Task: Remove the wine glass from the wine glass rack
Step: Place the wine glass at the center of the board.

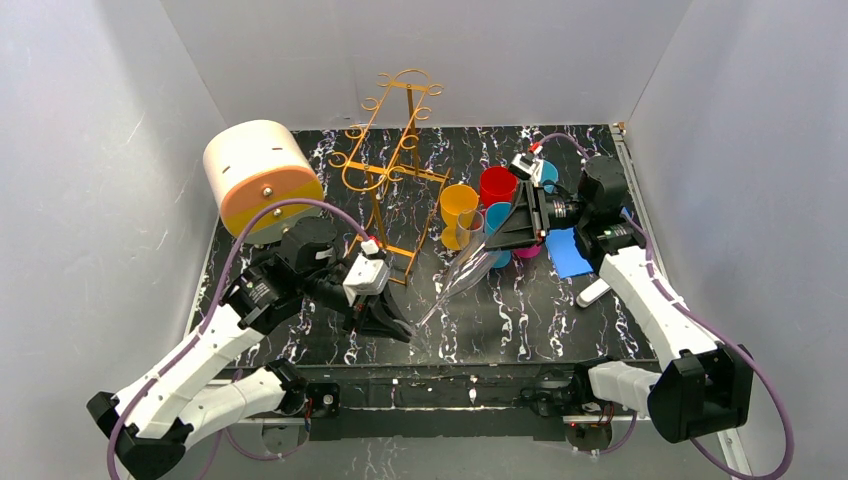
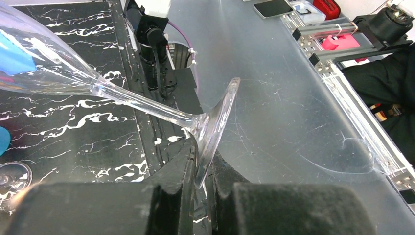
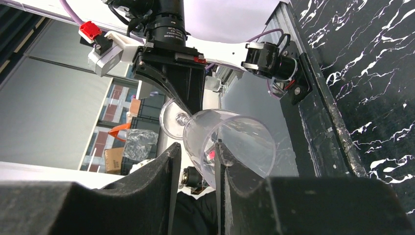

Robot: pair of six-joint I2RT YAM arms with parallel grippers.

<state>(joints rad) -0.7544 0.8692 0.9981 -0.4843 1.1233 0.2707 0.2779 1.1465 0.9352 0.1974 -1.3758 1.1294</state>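
Closest to the lens is the left end effector (image 2: 200, 164): two matt black fingers (image 2: 171, 171) shut tight on the foot of the wine glass (image 2: 147, 104), w/ the foot edge-on in the slot betw. them. From above, we see the L arm folded low at 7 o'clock. Its white forearm runs toward the centre, and the wrist is turned so the end effector points to approx. 4 o'clock. The R arm runs from 5 o'clock along the right edge of the worktop (image 1: 520, 310). Its wrist is bent back, and the right end effector (image 1: 492, 238) aims at approx. 8 o'clock.

The glass is clear and thin-walled, w/ a long slim stem, a flat round foot and a tapered bowl. It hangs tilted in the air betw. the two end effectors, foot at the 7 o'clock end, bowl at the 1 o'clock end. The R jaws stand apart, one finger each side of the bowl's wall at its mouth. We can't tell if either pad touches it.

Behind, the wine glass rack (image 1: 395, 170) is thin golden-orange wire w/ curled scrolls and a rectangular base. It stands upright at 12 o'clock from the L end effector, apart from the glass. The worktop is black, marble-look, w/ white veins. A cream-and-orange cylindrical box (image 1: 262, 175) sits at 10 o'clock. Some coloured cups (image 1: 497, 186) cluster at 12 o'clock of the bowl.
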